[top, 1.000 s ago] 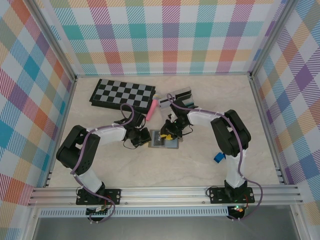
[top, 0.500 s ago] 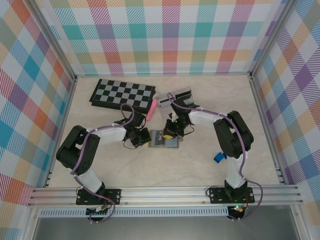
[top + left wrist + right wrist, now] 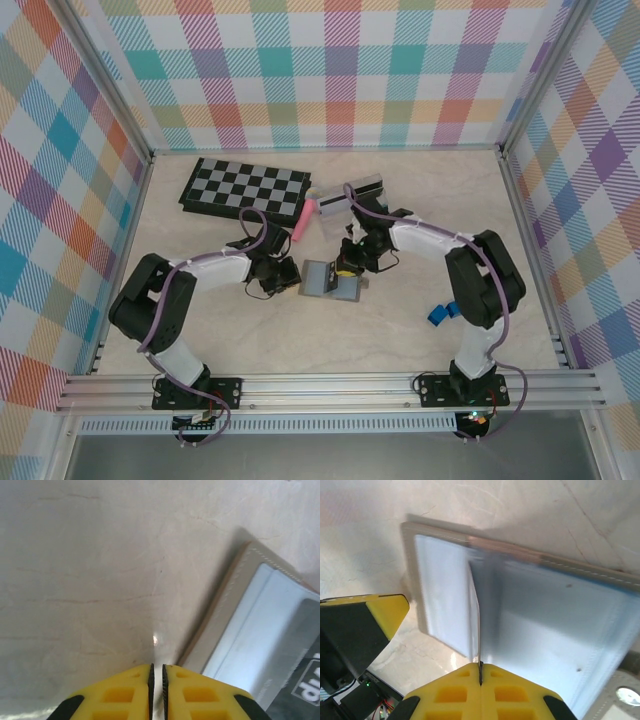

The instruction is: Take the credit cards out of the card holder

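The card holder (image 3: pixel 322 280) lies open and flat on the table (image 3: pixel 250 330) at centre frame in the top view, between both grippers; a black card (image 3: pixel 302 680) is held up off its panel at lower right of the left wrist view. The left gripper (image 3: pixel 157 680) is just beside the holder's edge, jaws almost closed, gripping nothing; the right gripper (image 3: pixel 480 676) is over the open panels, jaws closed on the thin black credit card (image 3: pixel 479 625), seen edge-on.
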